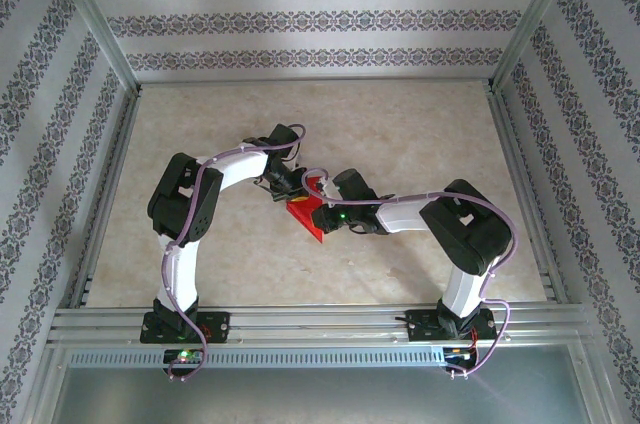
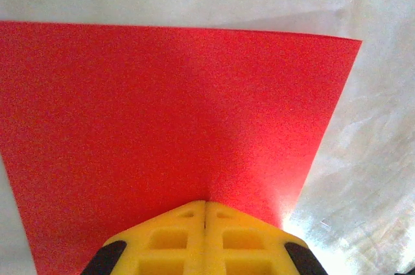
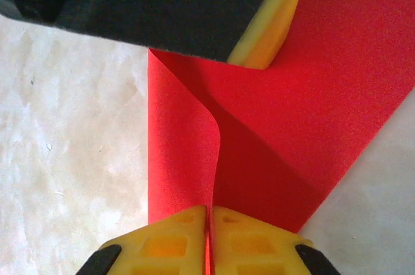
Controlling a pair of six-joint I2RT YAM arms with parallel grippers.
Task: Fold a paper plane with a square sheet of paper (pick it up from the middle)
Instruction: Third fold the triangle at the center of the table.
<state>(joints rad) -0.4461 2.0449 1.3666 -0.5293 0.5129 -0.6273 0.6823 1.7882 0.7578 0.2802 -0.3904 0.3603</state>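
The square sheet of paper (image 1: 306, 216) is bright red and lies under both grippers on the middle of the beige table. My left gripper (image 1: 293, 189) holds it down from the far side. In the left wrist view its yellow jaws (image 2: 205, 202) are pressed together on top of the sheet (image 2: 168, 113), which fans out flat ahead. My right gripper (image 3: 209, 209) is nearly shut on the opposite edge, with red paper showing in the slit. There the sheet (image 3: 324, 80) bends, one flap curling upright, and the left gripper's fingers (image 3: 266, 35) press on top of the sheet. It has no paper plane shape.
The marbled table (image 1: 420, 134) stretches out on every side of the arms. Aluminium rails (image 1: 320, 322) run along the near edge and upright posts (image 1: 95, 14) frame the patterned walls. Both arm bases (image 1: 185, 327) sit on the near rail.
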